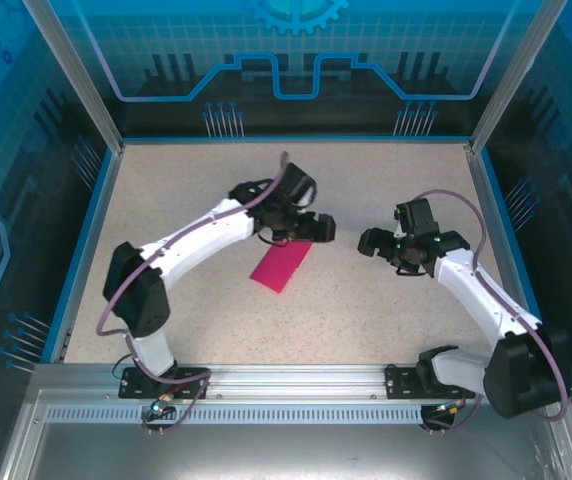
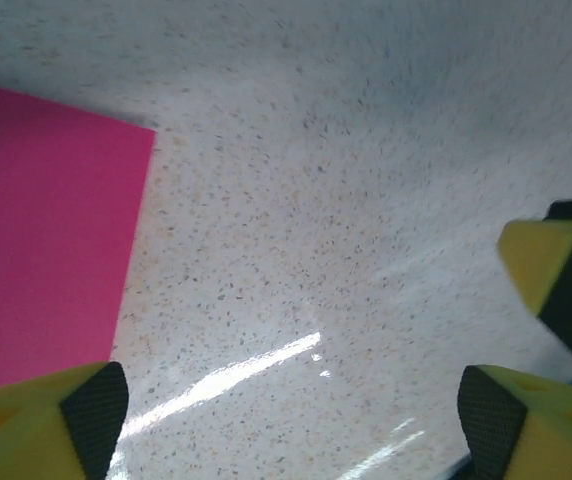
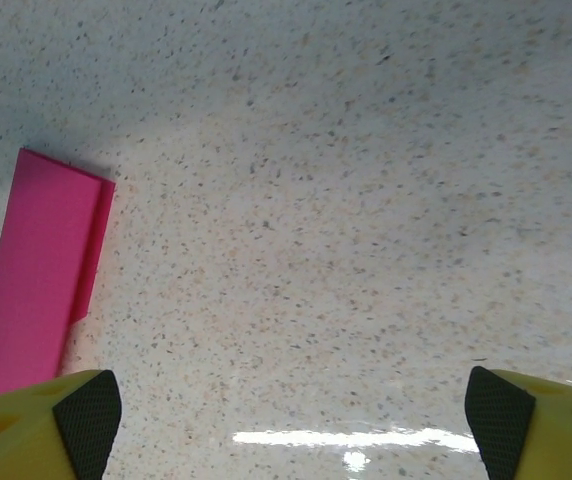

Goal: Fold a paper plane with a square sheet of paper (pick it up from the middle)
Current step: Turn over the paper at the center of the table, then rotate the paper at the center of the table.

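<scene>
The square sheet of paper (image 1: pixel 281 266) is magenta-pink and lies flat on the speckled table, folded into a narrow rectangle. My left gripper (image 1: pixel 313 229) hovers just past its far right end, open, with nothing between the fingers. In the left wrist view the paper (image 2: pixel 46 230) lies to the left of the open gripper (image 2: pixel 291 420), apart from the pads. My right gripper (image 1: pixel 374 242) is further right, facing the left one, open and empty. Its wrist view has the folded paper (image 3: pixel 38 270) at the far left, with a flap edge along its right side, and the gripper (image 3: pixel 291 415) over bare table.
The speckled table (image 1: pixel 216 330) is walled by blue panels and metal posts (image 1: pixel 71 70). A yellow and black fingertip (image 2: pixel 566 270) pokes in at the right edge of the left wrist view, close to my left gripper. Both arm bases sit at the near rail (image 1: pixel 296 385).
</scene>
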`<state>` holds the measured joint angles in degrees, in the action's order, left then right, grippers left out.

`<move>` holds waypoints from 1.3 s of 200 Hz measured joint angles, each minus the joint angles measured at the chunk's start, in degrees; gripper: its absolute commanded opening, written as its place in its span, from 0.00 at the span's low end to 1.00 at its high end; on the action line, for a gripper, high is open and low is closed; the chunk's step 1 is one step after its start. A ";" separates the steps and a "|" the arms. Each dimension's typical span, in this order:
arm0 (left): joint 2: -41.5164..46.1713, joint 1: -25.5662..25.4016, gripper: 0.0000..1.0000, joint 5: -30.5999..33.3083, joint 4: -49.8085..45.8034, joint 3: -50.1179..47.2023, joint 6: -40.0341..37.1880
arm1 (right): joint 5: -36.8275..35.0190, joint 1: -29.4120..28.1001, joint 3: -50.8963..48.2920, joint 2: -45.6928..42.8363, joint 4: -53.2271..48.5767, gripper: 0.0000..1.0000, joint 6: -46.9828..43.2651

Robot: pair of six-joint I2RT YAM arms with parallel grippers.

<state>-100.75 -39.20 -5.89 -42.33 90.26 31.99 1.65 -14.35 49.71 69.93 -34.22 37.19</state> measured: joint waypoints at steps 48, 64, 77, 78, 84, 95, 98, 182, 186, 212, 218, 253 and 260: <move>6.67 16.06 0.99 -3.45 4.63 -15.30 6.16 | 1.95 -15.72 12.90 15.82 3.85 0.72 0.57; 8.17 20.65 0.99 -3.82 5.05 -19.52 7.96 | 2.03 -21.33 18.93 22.95 5.01 0.69 0.81; 9.66 23.58 0.99 -4.07 5.18 -22.27 9.01 | 2.10 -25.07 24.17 28.96 5.68 0.66 1.18; 9.81 23.91 0.99 -4.11 5.20 -22.53 9.14 | 2.12 -25.27 24.44 29.31 5.73 0.66 1.22; 10.64 25.35 0.99 -4.15 5.29 -23.78 9.73 | 2.21 -26.60 26.62 31.89 6.10 0.65 1.38; 12.15 27.80 0.99 -4.39 5.33 -25.66 10.40 | 2.40 -28.76 30.67 36.59 6.27 0.63 1.86; 12.55 28.50 0.99 -4.46 5.38 -26.16 10.62 | 2.56 -29.22 31.71 37.92 6.40 0.62 1.79; 17.57 36.63 0.99 -4.83 5.79 -31.98 12.33 | 6.23 -32.96 46.42 57.53 3.32 0.57 1.38; 17.57 36.63 0.99 -5.01 5.79 -31.98 12.35 | 6.32 -32.96 46.56 57.68 3.17 0.57 1.16; 17.57 36.63 0.99 -6.08 5.97 -31.98 12.72 | 7.04 -33.03 46.95 57.70 2.05 0.57 -0.79; 17.57 36.63 0.99 -6.36 6.14 -31.98 12.74 | 7.26 -33.03 46.66 57.68 2.12 0.57 -1.46; 17.49 36.63 0.97 -8.81 7.56 -31.98 12.59 | 8.87 -33.03 39.52 53.57 4.28 0.57 -8.72; 17.40 36.63 0.96 -9.60 8.00 -31.98 12.46 | 9.20 -33.03 37.22 52.11 4.50 0.57 -10.60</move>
<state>-83.35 -2.57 -15.49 -34.33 58.28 44.45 10.85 -47.37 86.94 122.04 -29.71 26.59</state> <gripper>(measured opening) 0.973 0.571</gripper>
